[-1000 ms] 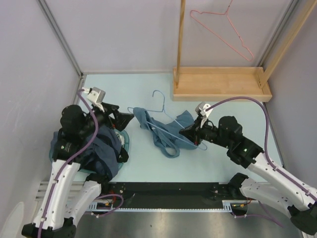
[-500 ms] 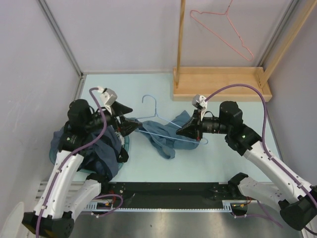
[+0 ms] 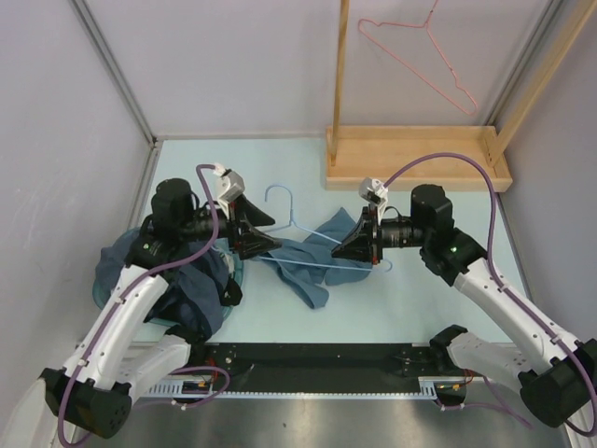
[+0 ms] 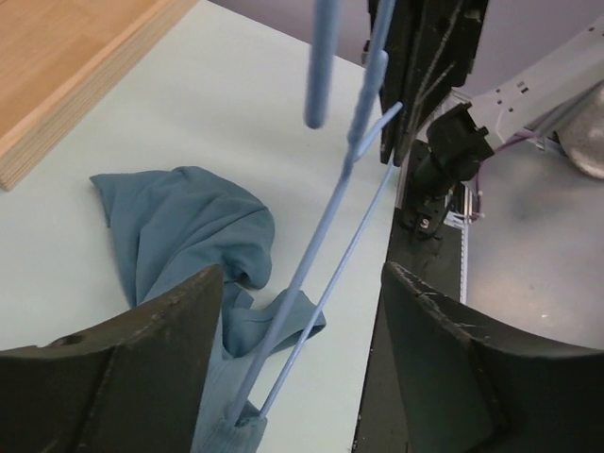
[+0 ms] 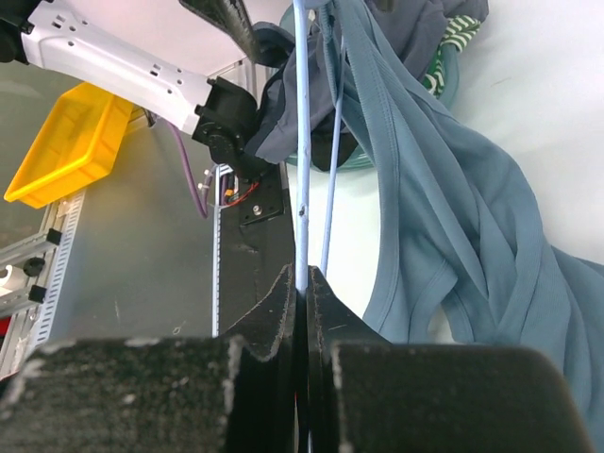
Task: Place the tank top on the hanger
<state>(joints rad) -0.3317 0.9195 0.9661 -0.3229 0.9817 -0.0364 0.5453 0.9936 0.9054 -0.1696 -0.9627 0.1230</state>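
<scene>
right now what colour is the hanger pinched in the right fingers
Light blue wire. The hanger shows best in the right wrist view.

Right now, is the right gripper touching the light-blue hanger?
Touching. The right wrist view shows the right gripper shut on the hanger, with the wire pinched between both fingers and no gap.

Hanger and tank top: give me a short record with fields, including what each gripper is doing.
left gripper: open, one end of the hanger between its fingers
right gripper: shut on hanger wire
hanger: light blue, spans between both grippers
tank top: part bunched at the hanger end by the left gripper, rest lying on table
</scene>
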